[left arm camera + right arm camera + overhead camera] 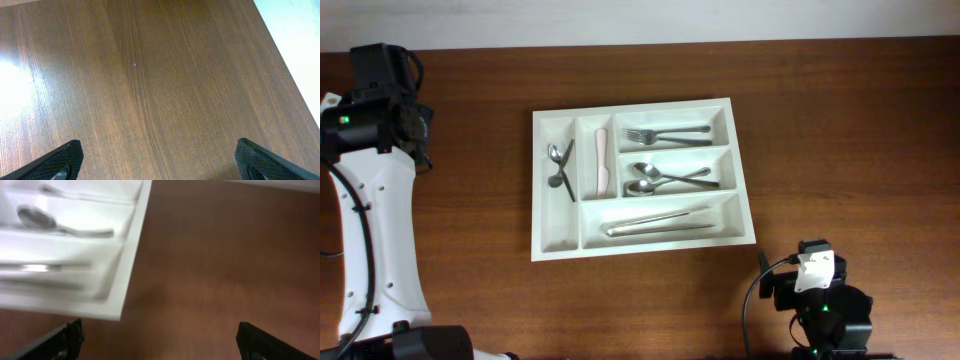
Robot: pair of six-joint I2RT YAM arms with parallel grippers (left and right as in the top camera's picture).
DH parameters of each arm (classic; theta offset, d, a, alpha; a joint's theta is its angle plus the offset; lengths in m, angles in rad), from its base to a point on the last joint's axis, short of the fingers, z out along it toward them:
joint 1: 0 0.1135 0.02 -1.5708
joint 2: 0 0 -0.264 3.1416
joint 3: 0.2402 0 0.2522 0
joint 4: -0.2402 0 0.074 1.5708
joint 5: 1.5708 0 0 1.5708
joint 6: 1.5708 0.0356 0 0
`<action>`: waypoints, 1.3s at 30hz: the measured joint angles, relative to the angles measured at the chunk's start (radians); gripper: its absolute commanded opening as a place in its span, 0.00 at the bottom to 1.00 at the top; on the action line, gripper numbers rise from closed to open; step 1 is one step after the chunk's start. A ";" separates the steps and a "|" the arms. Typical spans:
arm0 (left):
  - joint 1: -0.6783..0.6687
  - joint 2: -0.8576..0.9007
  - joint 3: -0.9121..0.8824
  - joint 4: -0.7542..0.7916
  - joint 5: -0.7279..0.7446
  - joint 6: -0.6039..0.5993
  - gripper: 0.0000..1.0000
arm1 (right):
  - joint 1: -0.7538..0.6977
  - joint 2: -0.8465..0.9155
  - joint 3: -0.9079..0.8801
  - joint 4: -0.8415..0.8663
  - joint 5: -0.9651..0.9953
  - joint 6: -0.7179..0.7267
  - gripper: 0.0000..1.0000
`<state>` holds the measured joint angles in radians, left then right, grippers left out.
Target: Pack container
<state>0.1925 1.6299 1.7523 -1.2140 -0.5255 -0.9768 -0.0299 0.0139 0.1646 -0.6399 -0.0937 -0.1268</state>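
Overhead: cutlery (665,178) sorted by type in container (558,225), centre frame; packing judged done. L gripper (160,160), R gripper (160,337) spread wide, empty, L parked clear, R still moving.

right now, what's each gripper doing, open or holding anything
left gripper: open, holding nothing
right gripper: open, holding nothing, just off the container edge

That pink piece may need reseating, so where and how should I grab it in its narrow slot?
Take the pink utensil at mid-length, coming straight down from above, with the jaws closing across its narrow width. It lies flat, lengthwise in the tray's second narrow compartment, so the walls likely block any side approach.
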 measured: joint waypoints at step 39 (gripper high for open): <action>0.000 0.000 0.000 0.000 0.000 0.000 0.99 | 0.000 0.000 0.005 -0.104 0.008 0.000 0.99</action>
<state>0.1921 1.6299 1.7523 -1.2144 -0.5251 -0.9764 -0.0299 0.0139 0.1692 -0.7437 -0.0860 -0.1272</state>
